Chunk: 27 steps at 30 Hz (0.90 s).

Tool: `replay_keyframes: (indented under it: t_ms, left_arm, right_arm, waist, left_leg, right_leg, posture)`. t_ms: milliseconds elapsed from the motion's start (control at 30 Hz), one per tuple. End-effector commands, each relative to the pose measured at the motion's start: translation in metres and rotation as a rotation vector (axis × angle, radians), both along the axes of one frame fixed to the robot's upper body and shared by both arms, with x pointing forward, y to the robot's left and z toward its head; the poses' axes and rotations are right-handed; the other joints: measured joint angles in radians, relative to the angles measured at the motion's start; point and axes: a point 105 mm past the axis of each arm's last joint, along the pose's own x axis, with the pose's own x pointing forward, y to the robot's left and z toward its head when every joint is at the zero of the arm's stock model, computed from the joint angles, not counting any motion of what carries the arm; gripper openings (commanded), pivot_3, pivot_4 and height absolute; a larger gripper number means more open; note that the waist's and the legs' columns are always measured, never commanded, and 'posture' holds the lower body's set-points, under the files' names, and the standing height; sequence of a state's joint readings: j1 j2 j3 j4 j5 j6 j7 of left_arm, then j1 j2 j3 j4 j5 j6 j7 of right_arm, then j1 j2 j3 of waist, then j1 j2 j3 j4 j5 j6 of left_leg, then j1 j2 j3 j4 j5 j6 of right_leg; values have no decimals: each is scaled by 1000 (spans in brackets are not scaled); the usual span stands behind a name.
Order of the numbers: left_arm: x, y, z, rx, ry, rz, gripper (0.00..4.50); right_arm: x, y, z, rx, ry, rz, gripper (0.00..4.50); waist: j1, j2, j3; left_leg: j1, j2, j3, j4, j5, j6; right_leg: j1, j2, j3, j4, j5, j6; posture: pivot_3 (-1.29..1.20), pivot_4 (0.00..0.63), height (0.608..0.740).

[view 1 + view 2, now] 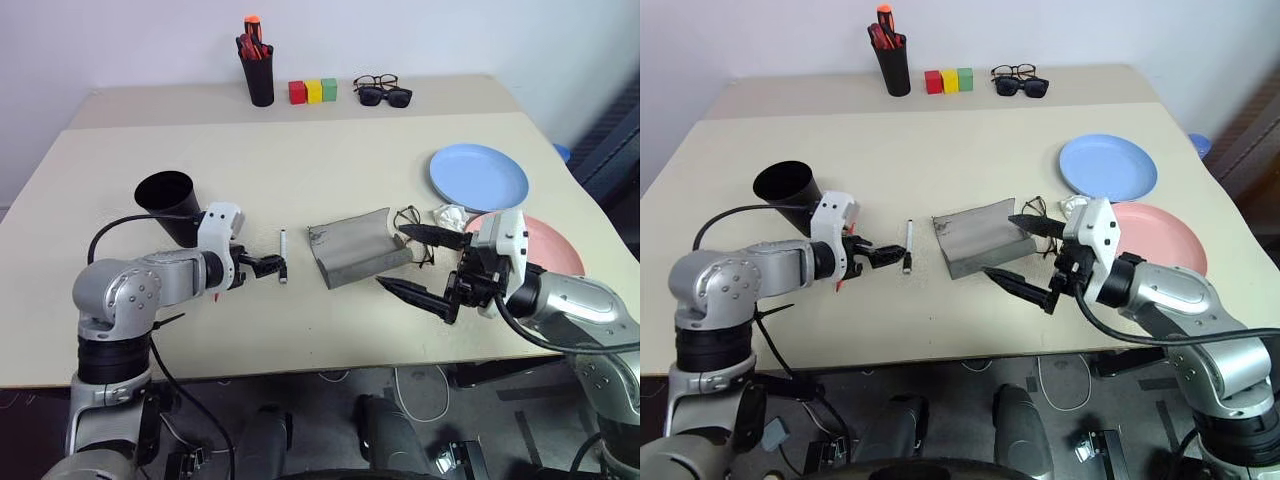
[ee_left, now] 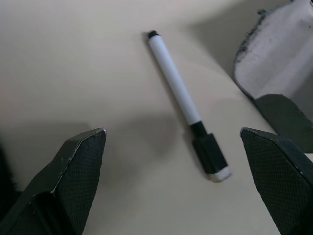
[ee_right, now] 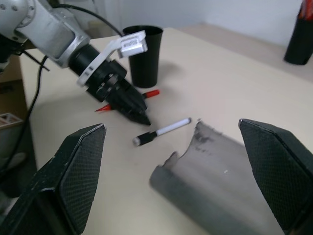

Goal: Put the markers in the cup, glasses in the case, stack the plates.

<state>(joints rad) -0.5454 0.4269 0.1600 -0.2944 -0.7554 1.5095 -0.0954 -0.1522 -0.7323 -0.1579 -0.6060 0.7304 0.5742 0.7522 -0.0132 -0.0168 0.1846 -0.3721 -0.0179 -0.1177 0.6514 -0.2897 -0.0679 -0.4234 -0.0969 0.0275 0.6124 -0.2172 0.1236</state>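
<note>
Both your pincers stand wide apart, holding nothing: the left pincer (image 1: 272, 266) hangs just beside the white marker (image 1: 283, 256) on the bench (image 1: 300, 170). Your right pincer (image 1: 420, 265) hovers between the grey case (image 1: 355, 247) and the glasses (image 1: 412, 225).

Along my far table (image 1: 200, 105) edge: tall black pen holder (image 1: 260, 80); beside it red, yellow, green blocks (image 1: 313, 92), then dark-lensed sunglasses (image 1: 385, 96).

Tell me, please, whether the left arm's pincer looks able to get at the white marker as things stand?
Probably yes. The left pincer is open, and the white marker lies flat on bare table just ahead of it, between its fingers' lines. The grey case sits apart to one side, so nothing blocks the way.
</note>
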Motion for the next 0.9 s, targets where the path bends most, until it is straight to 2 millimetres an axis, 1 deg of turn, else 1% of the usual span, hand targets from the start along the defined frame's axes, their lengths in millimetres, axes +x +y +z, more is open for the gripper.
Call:
replay_keyframes:
  t_ms: [33, 133, 233, 333, 467, 633, 733, 800, 833, 900]
  left_arm:
    - [5, -8, 13, 3, -22, 9, 4500]
    - [8, -13, 12, -3, 2, 31, 4500]
    - [13, -18, 9, 29, 8, 61, 4500]
    - [17, -21, 1, 87, 31, 91, 4500]
    - [24, -19, -6, 119, 66, 156, 4500]
    - [30, -25, -15, 147, 122, 190, 4500]
    - [30, -25, -24, 163, 166, 200, 3661]
    - [31, -22, -26, 164, 182, 220, 2743]
    - [31, -21, -27, 164, 187, 226, 2147]
    - [32, -20, -27, 163, 193, 235, 1177]
  right_arm:
    - [1, 0, 8, -17, -40, -6, 4437]
    - [3, 0, 13, -7, -53, -16, 4437]
    - [3, -2, 16, -14, -61, -24, 4437]
    - [4, -3, 17, -17, -67, -30, 4437]
    - [5, -4, 19, -19, -77, -41, 4437]
    - [4, -8, 20, -19, -86, -59, 4437]
    - [3, -12, 20, -24, -92, -72, 4500]
    - [3, -14, 21, -28, -96, -77, 4500]
    - [3, -15, 21, -29, -98, -79, 4500]
    - [3, -17, 22, -29, -100, -83, 4500]
  waist:
    - [1, 0, 0]
    - [2, -1, 0]
    - [-1, -1, 0]
    - [0, -1, 0]
    - [3, -1, 0]
    - [3, 0, 0]
    - [4, 1, 0]
    - [3, 1, 0]
    - [2, 1, 0]
    - [3, 1, 0]
  left_leg:
    - [0, 0, 0, 0, 0, 0]
    - [-1, 0, 0, 1, 0, 0]
    - [0, 0, 0, 0, 0, 0]
    - [0, 0, 0, 0, 0, 0]
    - [0, 0, 0, 0, 0, -1]
    - [0, -1, 0, 1, 1, -1]
    - [1, -1, 0, 1, 1, -2]
    - [3, -1, 0, 1, 1, -2]
    - [3, -1, 0, 1, 1, -2]
    - [4, -1, 0, 1, 1, -2]
  right_leg:
    - [0, 0, 0, 0, 0, 0]
    - [0, 0, 0, 0, 0, 0]
    - [0, 0, 0, 0, 0, 1]
    - [0, 0, 0, 0, 1, 1]
    - [0, 0, 0, 0, 1, 1]
    - [1, 0, 0, 0, 1, 1]
    - [2, 0, 0, 1, 1, 1]
    - [3, 0, 0, 1, 1, 1]
    - [4, 0, 0, 1, 1, 1]
    - [5, 0, 0, 0, 0, 2]
  posture:
    - [0, 150, 740]
    - [0, 150, 740]
    - [0, 150, 740]
    - [0, 150, 740]
    - [0, 150, 740]
    - [0, 150, 740]
    - [0, 150, 740]
    - [0, 150, 740]
    - [0, 150, 740]
    - [0, 150, 740]
